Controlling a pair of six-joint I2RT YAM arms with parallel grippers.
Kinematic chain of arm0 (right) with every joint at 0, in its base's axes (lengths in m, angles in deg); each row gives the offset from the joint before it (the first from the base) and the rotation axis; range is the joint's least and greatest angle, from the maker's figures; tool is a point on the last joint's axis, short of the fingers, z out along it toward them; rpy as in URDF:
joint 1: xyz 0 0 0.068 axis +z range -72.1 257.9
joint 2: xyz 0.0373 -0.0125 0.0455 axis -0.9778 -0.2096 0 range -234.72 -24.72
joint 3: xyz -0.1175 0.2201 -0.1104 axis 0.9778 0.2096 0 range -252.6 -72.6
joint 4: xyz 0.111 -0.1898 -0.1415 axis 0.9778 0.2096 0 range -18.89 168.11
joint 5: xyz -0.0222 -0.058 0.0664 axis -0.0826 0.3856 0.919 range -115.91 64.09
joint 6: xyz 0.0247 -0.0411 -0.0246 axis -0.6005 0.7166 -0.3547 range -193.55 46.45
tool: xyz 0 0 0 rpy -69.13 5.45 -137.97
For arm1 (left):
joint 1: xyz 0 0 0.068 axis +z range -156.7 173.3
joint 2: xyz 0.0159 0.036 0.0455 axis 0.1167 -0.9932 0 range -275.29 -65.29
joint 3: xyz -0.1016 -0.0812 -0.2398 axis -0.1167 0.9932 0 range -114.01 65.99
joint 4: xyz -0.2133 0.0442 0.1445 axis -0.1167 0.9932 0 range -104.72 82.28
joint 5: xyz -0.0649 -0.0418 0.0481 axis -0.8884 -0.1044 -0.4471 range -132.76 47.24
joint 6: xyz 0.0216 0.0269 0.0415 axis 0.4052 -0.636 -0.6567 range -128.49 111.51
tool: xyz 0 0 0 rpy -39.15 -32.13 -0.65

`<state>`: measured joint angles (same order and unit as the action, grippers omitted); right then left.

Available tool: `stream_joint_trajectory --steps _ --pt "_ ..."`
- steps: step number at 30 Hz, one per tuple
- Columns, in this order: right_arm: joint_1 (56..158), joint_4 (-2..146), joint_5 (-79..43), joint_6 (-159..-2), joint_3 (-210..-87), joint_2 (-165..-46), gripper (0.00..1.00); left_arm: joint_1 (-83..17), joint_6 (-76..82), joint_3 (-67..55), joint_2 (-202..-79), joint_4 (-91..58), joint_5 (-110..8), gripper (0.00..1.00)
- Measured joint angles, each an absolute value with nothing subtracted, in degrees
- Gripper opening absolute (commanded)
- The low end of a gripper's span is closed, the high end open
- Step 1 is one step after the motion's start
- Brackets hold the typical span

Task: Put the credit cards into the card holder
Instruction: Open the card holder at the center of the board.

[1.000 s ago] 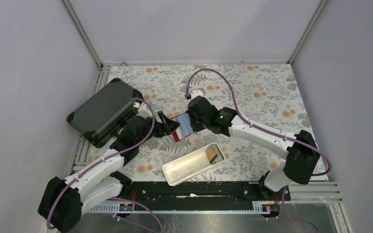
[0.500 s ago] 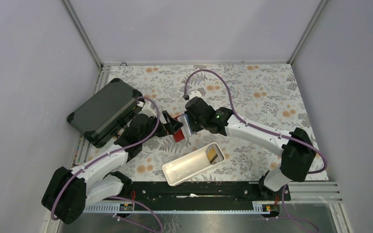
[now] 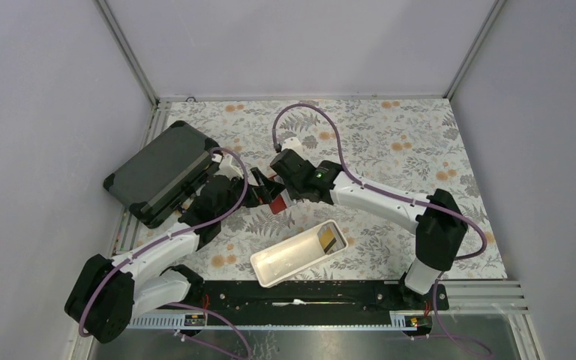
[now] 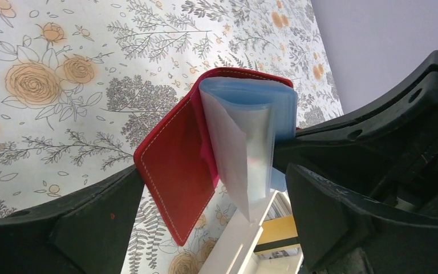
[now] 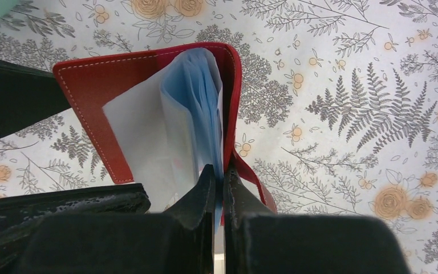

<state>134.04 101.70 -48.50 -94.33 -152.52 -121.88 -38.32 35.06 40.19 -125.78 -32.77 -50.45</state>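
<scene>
The red card holder hangs open above the flowered mat, its clear sleeves fanned out. Other sleeves, light blue, sit bunched against the right cover. My right gripper is shut on those blue sleeves' near edge. My left gripper is open wide, a finger on either side of the holder, touching nothing that I can see. A yellow-brown credit card lies in the white tray.
The long white tray lies just in front of the holder. A big dark grey case rests at the mat's left edge, close behind my left arm. Grey walls enclose the mat.
My left gripper has opened wide. My right arm has swung left, and the holder has turned between my left fingers.
</scene>
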Motion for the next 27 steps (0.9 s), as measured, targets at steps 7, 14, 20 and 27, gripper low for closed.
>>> stream_joint_trajectory --steps 7,14,20,27 --pt "135.1 105.2 -51.8 -93.9 -155.6 -124.7 0.00 -38.3 35.2 40.7 -126.8 -35.1 -48.7 0.99" --pt "136.0 107.4 -52.4 -93.9 -158.3 -126.7 0.00 -38.3 36.2 41.4 -129.0 -39.8 -48.7 0.99" --pt "136.9 108.4 -52.4 -93.9 -159.6 -127.0 0.00 -38.3 36.6 41.4 -132.5 -41.4 -48.8 0.99" --pt "137.6 109.2 -52.5 -93.9 -160.5 -127.0 0.00 -38.3 36.5 41.4 -133.5 -40.2 -48.4 0.99"
